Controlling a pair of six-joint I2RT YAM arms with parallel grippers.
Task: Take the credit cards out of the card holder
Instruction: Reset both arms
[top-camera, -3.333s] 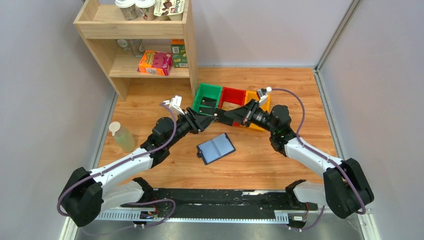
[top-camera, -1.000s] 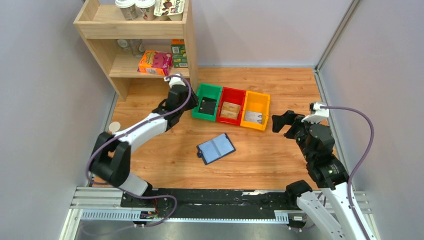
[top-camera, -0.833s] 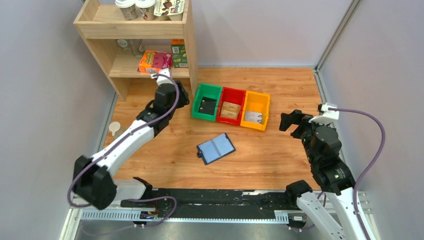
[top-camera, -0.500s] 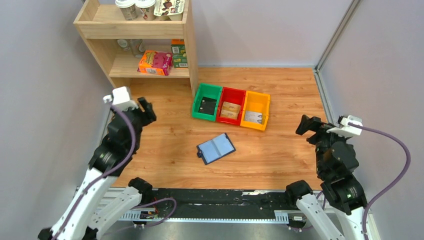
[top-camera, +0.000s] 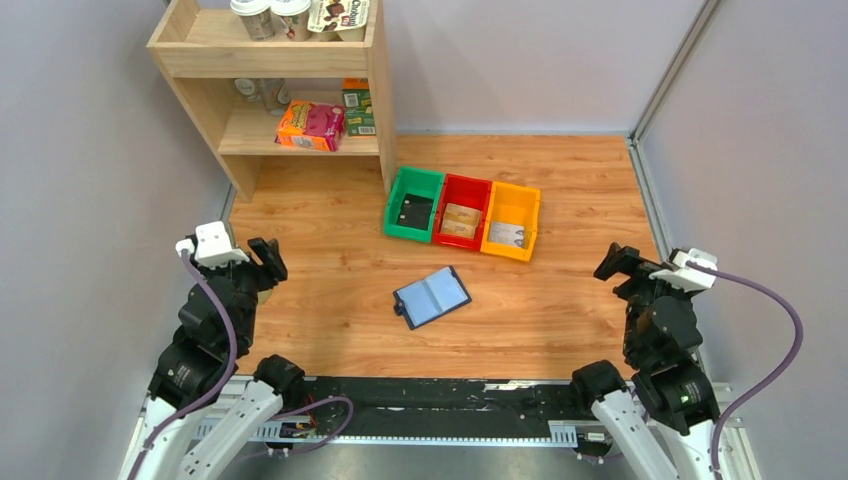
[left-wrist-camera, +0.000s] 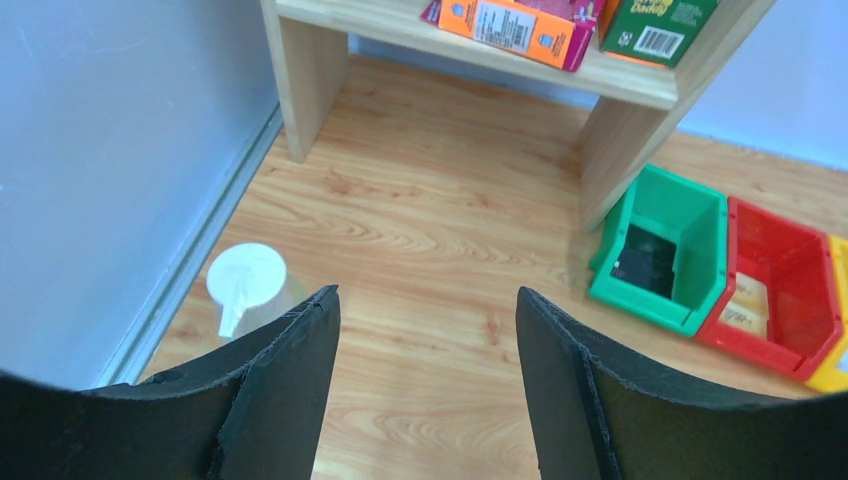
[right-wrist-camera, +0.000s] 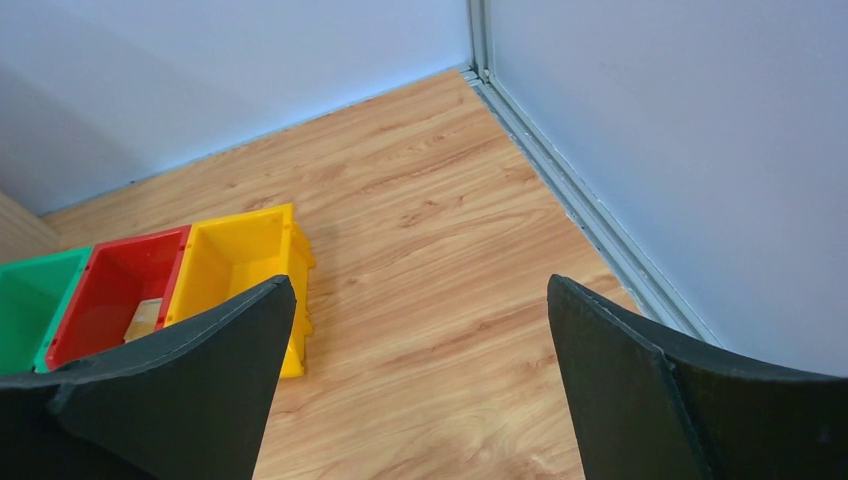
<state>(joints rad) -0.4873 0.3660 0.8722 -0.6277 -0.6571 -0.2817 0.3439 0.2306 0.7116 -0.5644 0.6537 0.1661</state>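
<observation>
At the near edge of the desk (top-camera: 330, 250) the left arm (top-camera: 212, 312) is folded back at the left side, and the left jaws stand wide open with nothing between them. Just under them, in the left wrist view, a bottle with a white cap (left-wrist-camera: 247, 283) stands near the wall. The right arm (top-camera: 662, 322) is folded back at the right side; the right jaws are also wide open and hold nothing.

Between the two arms, well apart from both, the card holder (top-camera: 432, 297) lies open and flat on the wood, its blue-grey inner side up. I cannot tell if any card is in its pockets.

Farther back three bins stand touching in a row. The green bin (top-camera: 415, 188) holds a black card (top-camera: 415, 212), the red bin (top-camera: 466, 192) holds a tan card (top-camera: 460, 220), and the yellow bin (top-camera: 514, 200) holds a silver-grey card (top-camera: 508, 235).

Behind the green bin, at the far left, stands a wooden shelf (top-camera: 262, 58) with an orange box (top-camera: 310, 125) and a green carton (top-camera: 358, 108) on its lower board.
</observation>
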